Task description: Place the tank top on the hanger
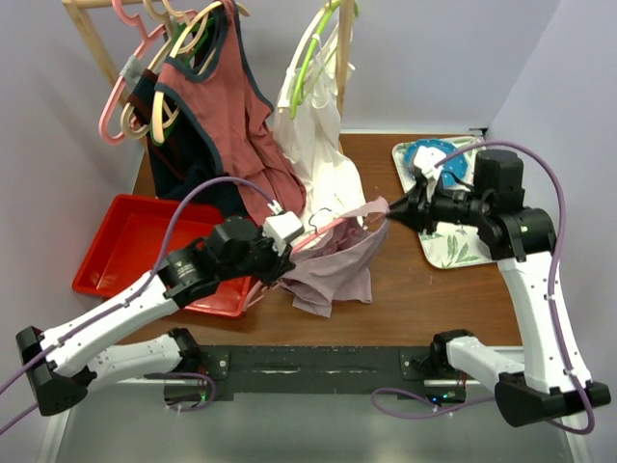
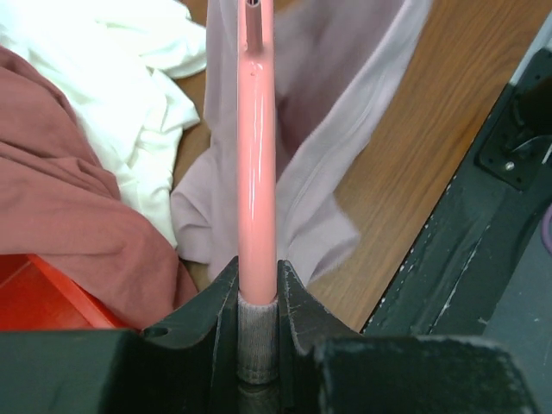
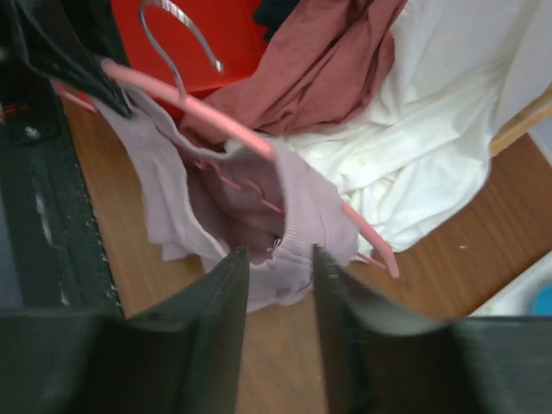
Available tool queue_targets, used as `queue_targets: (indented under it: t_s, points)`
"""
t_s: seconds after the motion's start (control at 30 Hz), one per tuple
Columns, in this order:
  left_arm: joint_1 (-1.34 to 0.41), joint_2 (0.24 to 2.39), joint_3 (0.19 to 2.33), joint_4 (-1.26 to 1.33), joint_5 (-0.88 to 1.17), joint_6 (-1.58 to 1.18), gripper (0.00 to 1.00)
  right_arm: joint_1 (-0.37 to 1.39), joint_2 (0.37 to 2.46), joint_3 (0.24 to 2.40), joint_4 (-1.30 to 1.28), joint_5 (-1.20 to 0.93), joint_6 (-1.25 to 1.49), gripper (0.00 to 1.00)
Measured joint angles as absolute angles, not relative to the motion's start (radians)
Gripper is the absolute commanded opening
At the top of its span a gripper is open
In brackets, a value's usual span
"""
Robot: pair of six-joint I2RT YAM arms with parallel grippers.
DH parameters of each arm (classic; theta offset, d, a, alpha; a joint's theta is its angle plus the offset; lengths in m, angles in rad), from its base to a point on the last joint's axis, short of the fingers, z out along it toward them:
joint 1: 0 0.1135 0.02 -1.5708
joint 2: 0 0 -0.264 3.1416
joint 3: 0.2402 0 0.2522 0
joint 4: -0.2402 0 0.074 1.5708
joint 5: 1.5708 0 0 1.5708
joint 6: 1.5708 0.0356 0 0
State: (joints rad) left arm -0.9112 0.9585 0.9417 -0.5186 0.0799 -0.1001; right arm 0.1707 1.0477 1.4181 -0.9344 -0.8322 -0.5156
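Above the table (image 1: 415,289), draped partway over the hanger (image 2: 257,172) pinched in the left gripper (image 2: 257,285): limp, light tank top (image 3: 302,198), right gripper (image 3: 278,259) parted just off its strap; probably slippery, best gripped at the strap hem.

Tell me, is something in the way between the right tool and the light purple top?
Nothing visible. The right tool is open right at the edge of the top, which drapes over the pink hanger that the left tool clamps.
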Motion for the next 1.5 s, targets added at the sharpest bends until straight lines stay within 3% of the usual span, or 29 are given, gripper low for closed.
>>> queue_targets:
  t_s: [0.03,0.17,0.4,0.63,0.8,1.0,1.27,1.5]
  points:
    - [-0.911,0.939,0.942,-0.518,0.078,-0.1,0.0,0.171,1.031,1.415,-0.949,-0.82,-0.537,0.84]
    - [-0.91,0.863,0.947,-0.54,0.098,-0.093,0.0,0.17,0.976,1.409,-0.981,-0.732,-0.566,0.97]
    - [-0.911,0.756,0.997,-0.677,0.063,-0.237,0.0,0.169,0.973,1.401,-0.954,-0.621,-0.539,0.99]
    - [-0.911,0.603,1.135,-0.925,-0.147,-0.443,0.0,0.133,0.971,1.193,-0.778,-0.563,-0.443,0.98]
    - [-0.911,0.714,1.389,-1.084,-0.372,-0.456,0.0,0.078,0.996,1.029,-0.674,-0.572,-0.376,0.98]
    - [-0.902,0.972,1.605,-1.103,-0.601,-0.364,0.0,0.015,0.987,0.909,-0.591,-0.604,-0.331,0.99]
    - [-0.603,1.234,1.713,-0.963,-0.446,-0.192,0.0,0.006,0.958,0.891,-0.551,-0.652,-0.321,0.99]
    - [-0.518,1.372,1.889,-0.891,-0.319,-0.145,0.0,0.006,0.942,0.862,-0.537,-0.681,-0.321,0.99]
